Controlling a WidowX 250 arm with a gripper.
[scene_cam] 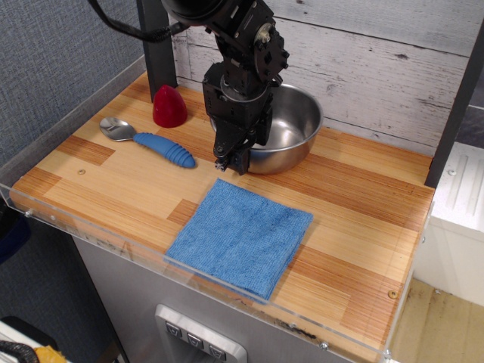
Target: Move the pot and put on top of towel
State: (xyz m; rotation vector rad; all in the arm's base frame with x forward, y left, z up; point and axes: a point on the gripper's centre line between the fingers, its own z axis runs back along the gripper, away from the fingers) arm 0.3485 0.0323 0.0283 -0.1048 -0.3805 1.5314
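Just pot (287, 128) rim behind jaws (229, 162).
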